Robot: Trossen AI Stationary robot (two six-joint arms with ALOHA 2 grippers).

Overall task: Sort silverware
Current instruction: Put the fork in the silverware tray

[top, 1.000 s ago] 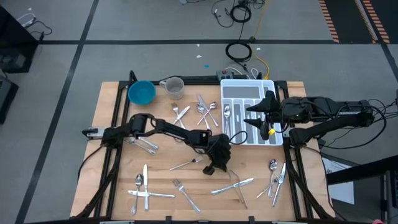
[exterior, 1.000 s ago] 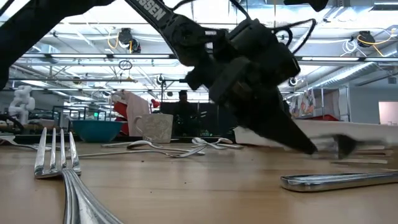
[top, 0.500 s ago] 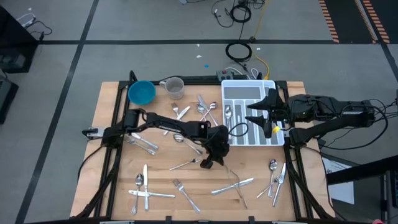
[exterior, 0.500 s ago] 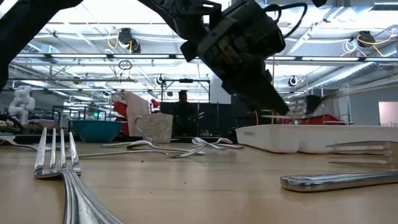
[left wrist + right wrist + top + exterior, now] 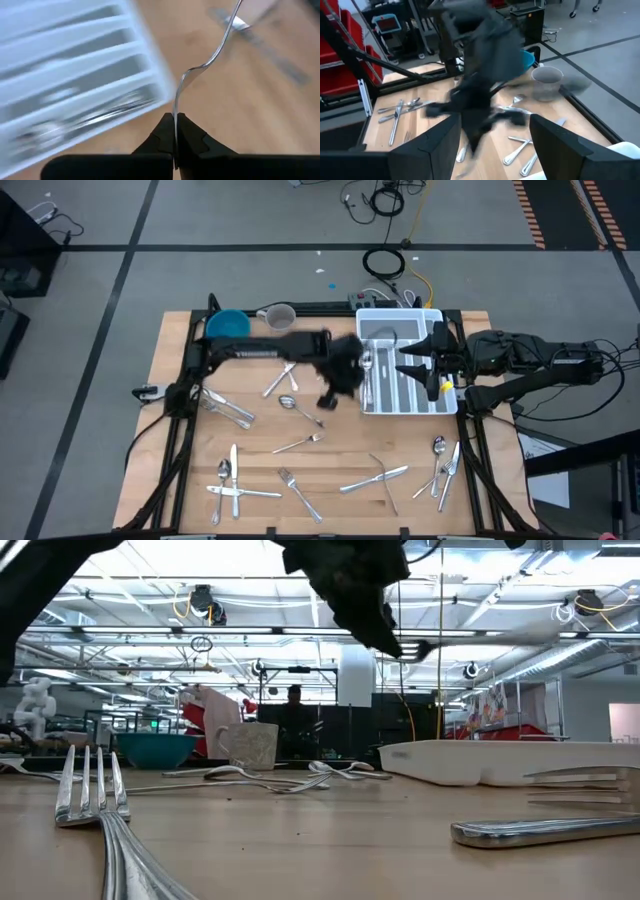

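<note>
You have a light wooden table (image 5: 190,480) with a black frame around it. On the far side sit a round blue bowl (image 5: 229,326) and, just beside it, a grey mug. A white plastic tray with long slots (image 5: 402,402) lies at the right. Shiny silver forks, spoons and knives (image 5: 232,484) are scattered over the wood, some near the front edge, some in the middle, some by the right corner.

A robotics lab or workshop. Bare ceiling trusses (image 5: 200,635) with hanging cables run overhead, red storage bins (image 5: 340,55) line metal racks, and taped lines (image 5: 130,247) cross the grey concrete floor around the wooden counter (image 5: 330,470).
</note>
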